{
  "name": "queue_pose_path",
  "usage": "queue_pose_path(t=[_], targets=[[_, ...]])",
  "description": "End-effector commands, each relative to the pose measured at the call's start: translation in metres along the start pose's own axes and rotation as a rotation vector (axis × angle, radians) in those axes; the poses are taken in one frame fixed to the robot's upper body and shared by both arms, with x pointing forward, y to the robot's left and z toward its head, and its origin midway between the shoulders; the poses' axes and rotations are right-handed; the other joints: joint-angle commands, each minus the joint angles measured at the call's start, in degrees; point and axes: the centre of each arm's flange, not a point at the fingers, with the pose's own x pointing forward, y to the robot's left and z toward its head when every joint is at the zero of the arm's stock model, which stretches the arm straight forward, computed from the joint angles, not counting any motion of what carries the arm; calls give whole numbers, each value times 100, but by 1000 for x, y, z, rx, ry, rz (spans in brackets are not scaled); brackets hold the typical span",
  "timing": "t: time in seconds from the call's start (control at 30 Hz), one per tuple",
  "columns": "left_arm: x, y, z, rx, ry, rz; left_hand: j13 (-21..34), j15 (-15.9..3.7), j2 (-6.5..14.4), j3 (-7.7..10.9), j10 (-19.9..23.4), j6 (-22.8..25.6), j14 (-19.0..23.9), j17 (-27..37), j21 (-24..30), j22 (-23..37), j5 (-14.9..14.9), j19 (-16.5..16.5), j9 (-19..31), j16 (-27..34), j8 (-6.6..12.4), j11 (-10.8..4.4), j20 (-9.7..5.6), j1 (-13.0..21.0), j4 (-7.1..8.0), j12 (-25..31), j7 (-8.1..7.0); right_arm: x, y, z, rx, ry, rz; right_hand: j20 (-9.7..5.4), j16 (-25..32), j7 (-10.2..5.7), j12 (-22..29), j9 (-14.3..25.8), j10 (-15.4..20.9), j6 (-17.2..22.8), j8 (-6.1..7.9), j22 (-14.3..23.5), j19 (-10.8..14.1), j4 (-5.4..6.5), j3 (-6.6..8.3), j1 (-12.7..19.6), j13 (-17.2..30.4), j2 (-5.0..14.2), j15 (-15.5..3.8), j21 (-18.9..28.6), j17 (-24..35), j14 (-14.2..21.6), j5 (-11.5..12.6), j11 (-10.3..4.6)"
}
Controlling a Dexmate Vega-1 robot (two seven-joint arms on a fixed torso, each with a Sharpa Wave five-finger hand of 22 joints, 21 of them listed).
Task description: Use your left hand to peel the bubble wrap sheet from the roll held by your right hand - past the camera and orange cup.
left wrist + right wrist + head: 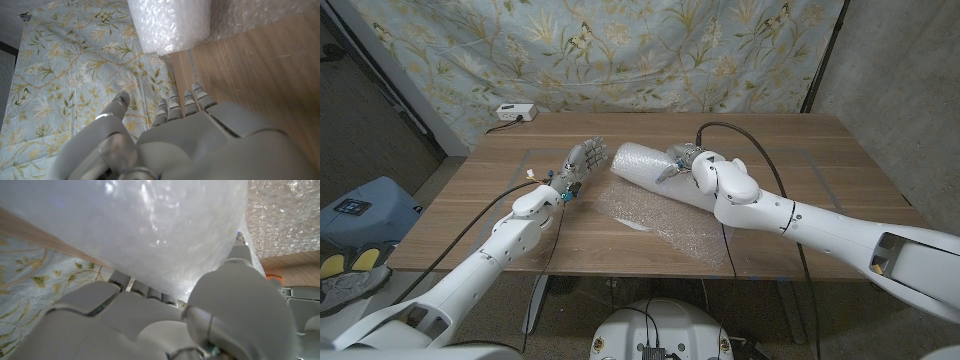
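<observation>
Even, soft indoor light; white glare on the bubble wrap roll [150, 235], blurred close up.

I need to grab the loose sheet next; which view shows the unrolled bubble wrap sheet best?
The head view: the bubble wrap sheet lies spread on the table in front of the roll. The left wrist view catches one corner; the right wrist view shows a patch beyond the roll.

The bubble wrap roll [655, 172] is a thick white cylinder lying on its side on the table [840, 170], angled across the middle. The right robot hand [688, 160] grips it from above near its centre. A clear bubble wrap sheet [655, 222] extends from the roll toward the near table edge, lying flat and slightly wrinkled on the wood.
</observation>
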Motion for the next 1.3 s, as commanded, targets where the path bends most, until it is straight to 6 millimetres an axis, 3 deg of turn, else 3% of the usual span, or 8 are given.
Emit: queue_pose_path(t=[0.03, 0.5, 0.93, 1.3], targets=[[5, -4, -1, -3, 10, -19, 18, 18, 12, 47, 48, 56, 54, 32, 4, 30, 31, 30, 19, 27, 17, -10, 22, 48, -8, 34, -3, -13, -18, -7, 78, 19, 5, 31, 1, 58, 18, 13, 89, 19, -32, 16, 61, 15, 62, 269, 22, 274, -308, 24, 47, 60, -19, -10], [8, -9, -4, -4, 27, -20, 22, 22, 10, 66, 59, 62, 72, 28, 1, 30, 37, 35, 21, 16, 6, -7, 19, 62, -24, 28, 3, -40, -30, -22, 129, 66, -134, 68, 85, 94, 80, 9, 171, 154, -27, 21, 123, -3, 76, 361, 49, 291, -306, 29, 165, 170, -73, 4], [13, -12, -6, -6, 43, -30, 26, 23, 12, 77, 67, 74, 86, 26, -5, 31, 41, 35, 22, 7, -3, -8, 21, 81, -44, 21, 7, -65, -11, -16, 135, 27, -348, -31, 269, -33, 247, 15, 427, 394, 5, 28, 335, -47, 96, 544, 130, 276, -498, 86, 350, 460, -147, -141], [20, -14, -8, -11, 56, -47, 30, 30, 14, 76, 73, 85, 96, 27, -10, 31, 43, 37, 23, -1, -12, -13, 27, 99, -65, 12, 10, -74, -2, -17, 167, 27, -431, -87, 333, -90, 317, 25, 509, 501, 23, 30, 403, -30, 98, 578, 179, 283, -572, 101, 434, 572, -185, -220]])
